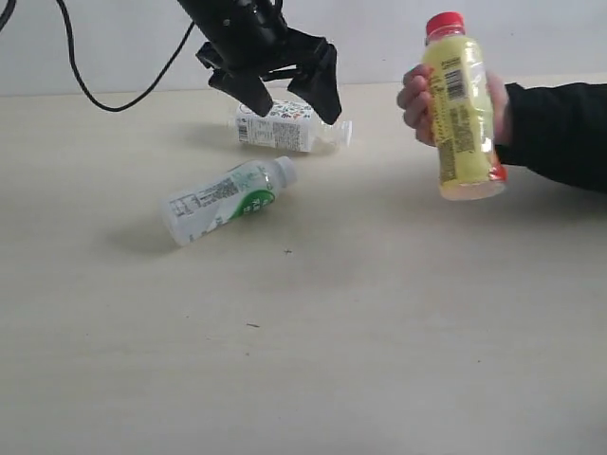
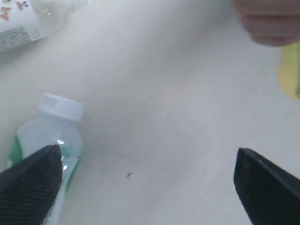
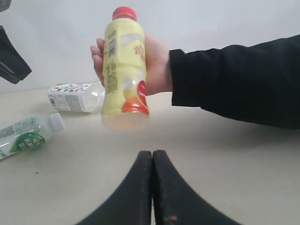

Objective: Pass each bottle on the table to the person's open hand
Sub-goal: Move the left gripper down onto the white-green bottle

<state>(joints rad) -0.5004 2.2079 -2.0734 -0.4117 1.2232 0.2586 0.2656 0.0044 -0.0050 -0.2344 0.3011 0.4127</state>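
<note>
Pale beige table [image 1: 379, 360], white wall [image 1: 531, 38]

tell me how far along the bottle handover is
Done: the yellow bottle is upright in the person's hand.
In hand: nothing. The left pincer hangs open and empty over the table, and the right pincer is shut and empty.
Left: the floral bottle and the green bottle lie on their sides on the table, not yet handed over.
</note>
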